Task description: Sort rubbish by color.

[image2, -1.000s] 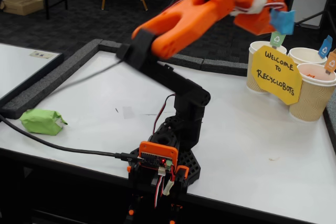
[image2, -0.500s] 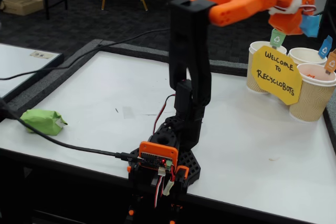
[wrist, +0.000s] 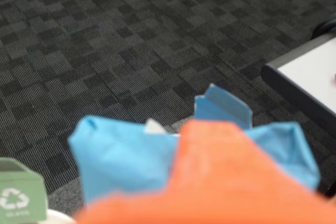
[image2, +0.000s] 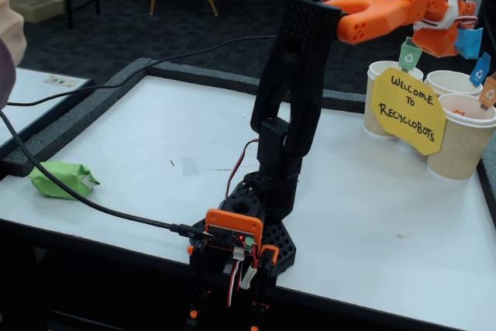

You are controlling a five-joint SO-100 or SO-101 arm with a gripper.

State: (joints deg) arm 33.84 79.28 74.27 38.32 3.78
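Note:
My orange gripper [image2: 462, 39] hangs high at the upper right of the fixed view, shut on the light blue paper wad [image2: 468, 43], above and behind the paper cups. The wrist view shows the blue wad [wrist: 118, 156] close up, pressed behind a blurred orange finger [wrist: 236, 187], with dark carpet beyond. A light green wad [image2: 62, 179] lies far off at the table's left edge. Something orange [image2: 463, 112] shows inside the front right cup; I cannot tell what it is.
Three beige cups [image2: 459, 145] with small flags stand at the right behind a yellow sign [image2: 408, 110]. A green recycling flag [wrist: 18, 198] shows in the wrist view. A black cable [image2: 93, 207] crosses the table's left. A person's hand [image2: 9, 32] enters at the left edge.
The arm has straightened up and carried the blue wad further right, over the cups. A hand has come in at the left and the cable has shifted.

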